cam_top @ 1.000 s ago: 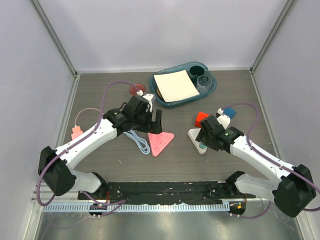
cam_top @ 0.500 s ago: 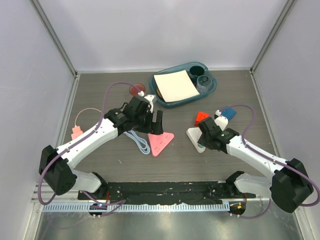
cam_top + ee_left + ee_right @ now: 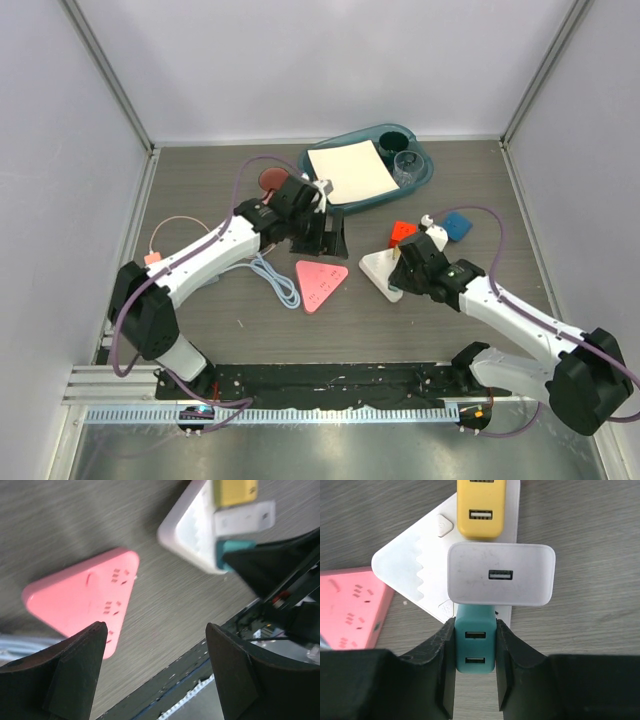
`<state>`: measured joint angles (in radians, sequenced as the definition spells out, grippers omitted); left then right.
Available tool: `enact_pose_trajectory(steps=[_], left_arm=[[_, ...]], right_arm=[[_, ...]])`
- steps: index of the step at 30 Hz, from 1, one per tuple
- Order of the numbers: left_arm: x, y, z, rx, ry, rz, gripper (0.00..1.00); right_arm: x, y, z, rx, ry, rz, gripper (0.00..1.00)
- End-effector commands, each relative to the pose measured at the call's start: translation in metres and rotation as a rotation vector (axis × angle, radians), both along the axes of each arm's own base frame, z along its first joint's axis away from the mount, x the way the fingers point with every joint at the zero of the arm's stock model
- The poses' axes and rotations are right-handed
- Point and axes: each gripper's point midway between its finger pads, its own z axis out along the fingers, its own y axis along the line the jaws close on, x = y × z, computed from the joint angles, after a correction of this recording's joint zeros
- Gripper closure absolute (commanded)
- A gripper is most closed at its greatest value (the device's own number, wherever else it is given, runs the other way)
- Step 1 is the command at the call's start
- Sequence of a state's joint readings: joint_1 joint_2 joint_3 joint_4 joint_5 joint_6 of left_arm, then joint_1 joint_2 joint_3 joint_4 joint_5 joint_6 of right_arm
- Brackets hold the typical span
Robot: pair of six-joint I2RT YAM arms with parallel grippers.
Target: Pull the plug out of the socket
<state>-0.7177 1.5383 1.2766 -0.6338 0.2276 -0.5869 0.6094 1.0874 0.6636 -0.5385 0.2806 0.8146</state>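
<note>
The small pink plug (image 3: 152,259) with its thin pink cord lies at the far left, partly under my left arm. The pale-blue power strip is hidden under that arm; only its coiled pale-blue cord (image 3: 277,282) shows. My left gripper (image 3: 331,233) is open and empty, hovering between the flat pink triangle (image 3: 321,283) and the white triangular board (image 3: 377,267); its jaws (image 3: 155,627) frame bare table. My right gripper (image 3: 475,630) is shut on a teal USB adapter (image 3: 475,647) that sits on the white board (image 3: 402,562), below a white adapter (image 3: 501,575) and a yellow one (image 3: 480,507).
A teal tray (image 3: 426,176) holding white paper, a dark cup and a glass stands at the back. A red cube (image 3: 403,233) and a blue block (image 3: 457,224) lie beyond the right gripper. A red disc (image 3: 271,178) lies behind the left arm. A black rail runs along the near edge.
My left arm moved a little to the right, carrying the open gripper with it. My right gripper closed on the teal adapter while the white board shifted left and farther away.
</note>
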Motion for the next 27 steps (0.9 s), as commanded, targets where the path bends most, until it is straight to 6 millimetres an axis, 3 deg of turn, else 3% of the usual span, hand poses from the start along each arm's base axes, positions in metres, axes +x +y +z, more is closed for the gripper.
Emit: enact_pose_trajectory(steps=[1,7,13,18,22,27], left_arm=[[0.02,-0.027,0.034,-0.077,-0.022,-0.033,0.18],[0.014,-0.043,0.014,-0.163,0.004,-0.092,0.18],[0.017,-0.038,0.007,-0.177,0.051,-0.08,0.19],[0.017,-0.039,0.009,-0.21,0.069,-0.084,0.19],[0.017,-0.037,0.011,-0.229,0.077,-0.083,0.19],[0.03,-0.011,0.017,-0.125,-0.002,-0.013,0.18]], right_arm=[[0.028,0.044,0.066,0.199,-0.23,0.123,0.99],[0.028,0.075,0.087,0.32,-0.309,0.233,0.99],[0.02,0.103,0.099,0.378,-0.359,0.344,0.99],[0.015,0.115,0.109,0.412,-0.408,0.397,0.99],[0.01,0.12,0.101,0.4,-0.39,0.43,0.99],[0.005,0.111,0.088,0.371,-0.376,0.415,0.99]])
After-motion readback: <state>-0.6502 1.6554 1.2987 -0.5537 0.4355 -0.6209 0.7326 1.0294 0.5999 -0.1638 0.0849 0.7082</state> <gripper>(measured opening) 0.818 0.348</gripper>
